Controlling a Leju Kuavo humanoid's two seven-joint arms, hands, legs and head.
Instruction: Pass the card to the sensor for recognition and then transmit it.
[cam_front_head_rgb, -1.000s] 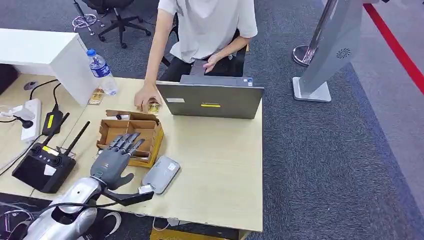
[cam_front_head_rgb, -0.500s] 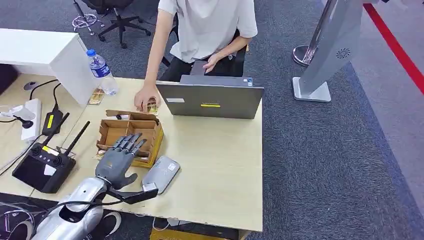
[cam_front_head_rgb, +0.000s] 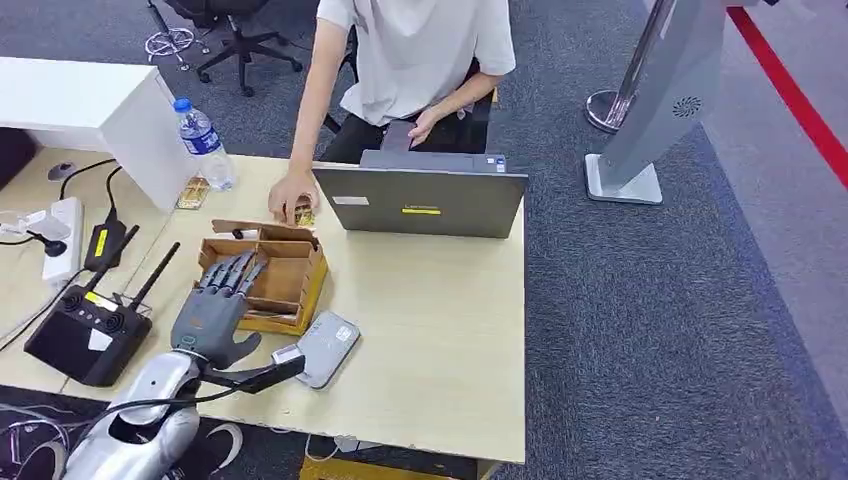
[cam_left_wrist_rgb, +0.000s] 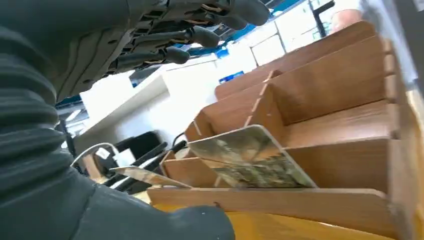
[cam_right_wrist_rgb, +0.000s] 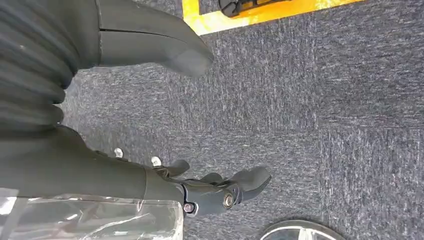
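The wooden desk (cam_front_head_rgb: 440, 330) is carrying a grey laptop (cam_front_head_rgb: 420, 202), a black controller (cam_front_head_rgb: 88, 333) and a grey card sensor (cam_front_head_rgb: 322, 347) near its front edge, with a person (cam_front_head_rgb: 410, 60) sitting behind the laptop and resting a hand (cam_front_head_rgb: 292, 196) on the desk just beyond the box. The compartmented cardboard box (cam_front_head_rgb: 285, 285) is standing between the controller and the sensor, and it is here that things are changing: over the last second the left hand (cam_front_head_rgb: 212, 308) has been sliding away from the sensor side and forward, so that its fingers (cam_front_head_rgb: 232, 272) are now reaching over the box's near compartments instead of lying across its near corner. I read that as the approach to the pick (nothing has been lifted yet, so the scan and the handover are both still ahead).

The left arm is coming up from the lower edge of the head view, palm down, fingers spread and stretched out flat with nothing in them. In the left wrist view the fingers are hovering above the wooden dividers, apart from the card (cam_left_wrist_rgb: 250, 162), which is leaning tilted in a near compartment of the box.

The right hand (cam_right_wrist_rgb: 220, 192) is hanging over grey carpet, fingers loosely curled, holding nothing.
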